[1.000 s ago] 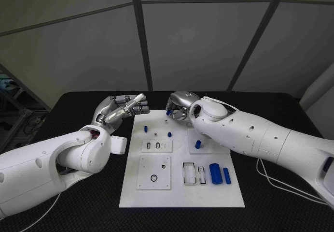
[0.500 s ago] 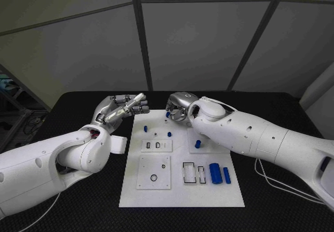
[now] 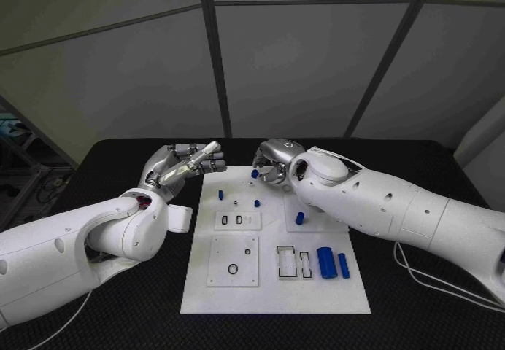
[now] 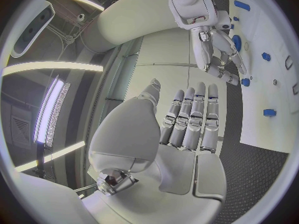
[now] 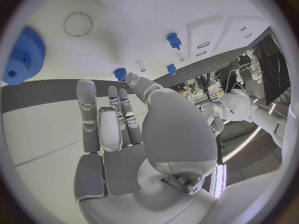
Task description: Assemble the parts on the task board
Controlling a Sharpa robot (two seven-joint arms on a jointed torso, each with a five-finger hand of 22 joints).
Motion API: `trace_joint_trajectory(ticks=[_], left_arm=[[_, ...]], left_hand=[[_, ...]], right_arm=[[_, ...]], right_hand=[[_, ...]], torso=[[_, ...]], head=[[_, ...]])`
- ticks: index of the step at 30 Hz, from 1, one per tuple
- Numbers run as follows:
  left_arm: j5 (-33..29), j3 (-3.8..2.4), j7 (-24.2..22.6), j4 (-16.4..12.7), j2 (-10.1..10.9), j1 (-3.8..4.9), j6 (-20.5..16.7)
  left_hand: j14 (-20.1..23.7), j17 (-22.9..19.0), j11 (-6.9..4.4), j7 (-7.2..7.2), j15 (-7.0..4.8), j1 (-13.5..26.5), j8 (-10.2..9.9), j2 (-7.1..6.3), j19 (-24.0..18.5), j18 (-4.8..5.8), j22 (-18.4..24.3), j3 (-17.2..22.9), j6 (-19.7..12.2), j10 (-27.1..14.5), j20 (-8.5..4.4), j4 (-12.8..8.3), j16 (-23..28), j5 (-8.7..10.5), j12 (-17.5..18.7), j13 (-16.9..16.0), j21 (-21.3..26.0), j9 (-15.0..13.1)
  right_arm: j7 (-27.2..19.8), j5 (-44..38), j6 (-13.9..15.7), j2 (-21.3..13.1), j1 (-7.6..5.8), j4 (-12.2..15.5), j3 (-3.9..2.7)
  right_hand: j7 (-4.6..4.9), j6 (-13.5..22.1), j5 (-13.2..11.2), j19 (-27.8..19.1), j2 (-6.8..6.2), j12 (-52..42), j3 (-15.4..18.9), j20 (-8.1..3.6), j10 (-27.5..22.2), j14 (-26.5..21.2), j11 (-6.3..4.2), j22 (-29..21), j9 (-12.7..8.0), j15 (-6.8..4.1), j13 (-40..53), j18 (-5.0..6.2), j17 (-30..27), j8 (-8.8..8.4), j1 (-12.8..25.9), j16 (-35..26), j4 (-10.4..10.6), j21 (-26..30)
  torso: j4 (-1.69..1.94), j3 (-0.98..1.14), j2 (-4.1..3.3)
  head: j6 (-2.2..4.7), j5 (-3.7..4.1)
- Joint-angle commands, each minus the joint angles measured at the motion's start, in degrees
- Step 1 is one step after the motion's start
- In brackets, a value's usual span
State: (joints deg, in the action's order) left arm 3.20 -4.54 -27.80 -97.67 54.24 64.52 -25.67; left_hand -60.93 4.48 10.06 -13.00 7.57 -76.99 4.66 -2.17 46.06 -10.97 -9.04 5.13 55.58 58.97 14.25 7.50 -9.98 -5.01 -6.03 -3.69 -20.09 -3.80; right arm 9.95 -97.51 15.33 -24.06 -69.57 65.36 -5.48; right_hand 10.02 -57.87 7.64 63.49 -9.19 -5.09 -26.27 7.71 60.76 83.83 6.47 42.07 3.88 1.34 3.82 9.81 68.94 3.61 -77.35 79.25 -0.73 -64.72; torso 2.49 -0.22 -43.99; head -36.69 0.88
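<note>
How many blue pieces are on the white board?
6 blue pieces: one by the right hand, two small ones farther left, one mid-right, two cylinders nearest the robot. The right arm may hide more.

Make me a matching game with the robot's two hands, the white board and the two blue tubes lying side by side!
Things:
1. left hand
2. right hand
3. task board
4. two blue cylinders

Places or states:
A. lying side by side on the near right part of the board
B. raised beside the board's far left corner, fingers straight and close together, holding nothing
C. flat in the middle of the black table
D. over the board's far edge, next to a small blue part

Pairs: 1-B, 2-D, 3-C, 4-A
</note>
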Motion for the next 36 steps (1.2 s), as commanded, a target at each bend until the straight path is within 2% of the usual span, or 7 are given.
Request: trace_joint_trajectory(ticks=[1,11,14,15,19,23,36], left_arm=[[0.5,-0.06,-0.3,0.1,0.1,0.10,0.9],[2.0,-0.06,-0.8,1.7,0.7,0.11,3.4],[2.2,-0.06,-0.7,2.0,0.7,0.11,3.5],[2.3,-0.06,-0.7,2.1,0.7,0.12,3.5],[2.4,-0.06,-0.7,2.3,0.6,0.12,3.5],[2.4,-0.05,-0.6,2.5,0.6,0.13,3.4],[2.4,-0.05,-0.5,3.0,0.3,0.13,3.2]], left_hand=[[0.1,0.0,0.22,-0.30,0.22,0.2,-0.4,0.45,0.0,0.52,0.1,-0.1,0.1,-0.2,0.08,-0.4,0.2,0.18,0.3,0.1,-0.1,0.1],[-0.8,0.1,-0.47,0.54,-0.15,0.2,-0.3,0.73,-0.2,0.42,0.3,-0.1,1.6,1.7,0.01,-1.1,0.5,0.68,0.0,-0.1,-0.1,-0.1],[-1.1,0.2,-0.57,0.61,-0.26,0.3,-0.3,0.81,-0.1,0.41,0.3,-0.2,1.8,2.0,-0.05,-1.2,0.5,0.69,0.0,-0.1,-0.2,-0.1],[-1.1,0.2,-0.57,0.61,-0.26,0.3,-0.3,0.81,-0.1,0.41,0.3,-0.2,1.8,2.0,-0.05,-1.2,0.5,0.69,0.0,-0.1,-0.2,-0.1],[-1.2,0.2,-0.59,0.62,-0.29,0.3,-0.3,0.82,-0.1,0.40,0.3,-0.2,1.9,2.1,-0.07,-1.2,0.5,0.70,0.0,-0.1,-0.2,-0.1],[-1.2,0.2,-0.59,0.62,-0.29,0.3,-0.3,0.82,-0.1,0.40,0.3,-0.2,1.9,2.2,-0.07,-1.2,0.5,0.70,0.0,-0.1,-0.2,-0.1],[-1.2,0.2,-0.57,0.58,-0.26,0.4,-0.3,0.79,-0.1,0.41,0.3,-0.2,1.9,2.1,-0.08,-1.2,0.6,0.71,0.0,-0.1,-0.2,-0.1]], right_arm=[[-0.8,2.1,5.0,-3.2,-0.09,3.4,-0.05],[0.4,16.1,2.7,-18.1,-0.11,14.0,-0.08],[0.4,17.8,0.9,-20.3,-0.12,14.7,-0.08],[0.5,18.1,0.3,-20.7,-0.13,14.7,-0.08],[1.1,18.5,-1.5,-21.1,-0.13,14.0,-0.08],[1.7,18.5,-2.7,-20.4,-0.13,12.4,-0.08],[3.1,19.1,-3.8,-16.4,-0.13,7.7,-0.10]], right_hand=[[-0.08,-0.4,0.4,0.8,-0.07,-0.8,0.5,-0.21,1.5,2.3,-0.08,0.9,0.1,0.17,0.1,-1.02,0.1,0.36,0.5,0.3,0.3,-0.6],[-1.77,2.0,3.0,4.4,-3.49,-9.4,7.8,-2.28,17.9,3.3,-3.41,6.5,-0.1,-2.42,4.7,-2.00,4.5,0.06,2.5,3.0,2.2,-4.1],[-2.63,2.2,4.5,6.1,-3.20,-15.6,12.1,-3.26,21.0,4.0,-4.29,9.1,0.1,-3.34,9.9,-2.53,8.4,0.33,1.1,5.1,2.4,-5.6],[-2.79,2.3,5.5,6.9,-1.26,-23.6,15.8,-3.52,18.3,4.2,-4.03,10.0,0.2,-3.38,18.3,-2.74,10.0,0.52,-0.6,6.0,3.6,-6.2],[-2.28,2.9,5.9,8.2,-0.30,-49.2,20.2,-2.98,16.5,4.9,-3.59,12.7,0.2,-2.72,46.1,-3.17,14.3,1.07,-2.6,8.0,6.3,-7.7],[-1.69,3.6,6.0,8.7,-0.16,-61.2,21.5,-2.48,17.8,5.2,-3.19,13.9,0.2,-2.33,59.2,-3.39,16.4,1.51,-3.6,9.0,8.2,-8.4],[-1.44,4.1,6.7,9.2,0.41,-67.2,22.1,-2.17,18.9,5.5,-2.96,15.2,0.2,-1.97,66.0,-3.55,17.8,2.09,-4.0,9.6,10.3,-9.2]], torso=[[-0.13,-0.01,0.05],[-1.18,0.27,0.29],[-1.41,0.39,0.36],[-1.44,0.40,0.38],[-1.42,0.45,0.35],[-1.33,0.38,0.26],[-1.27,0.30,0.23]], head=[[0.21,0.12],[0.96,0.39],[0.98,0.42],[0.98,0.42],[0.91,0.62],[0.92,0.71],[0.53,0.48]])
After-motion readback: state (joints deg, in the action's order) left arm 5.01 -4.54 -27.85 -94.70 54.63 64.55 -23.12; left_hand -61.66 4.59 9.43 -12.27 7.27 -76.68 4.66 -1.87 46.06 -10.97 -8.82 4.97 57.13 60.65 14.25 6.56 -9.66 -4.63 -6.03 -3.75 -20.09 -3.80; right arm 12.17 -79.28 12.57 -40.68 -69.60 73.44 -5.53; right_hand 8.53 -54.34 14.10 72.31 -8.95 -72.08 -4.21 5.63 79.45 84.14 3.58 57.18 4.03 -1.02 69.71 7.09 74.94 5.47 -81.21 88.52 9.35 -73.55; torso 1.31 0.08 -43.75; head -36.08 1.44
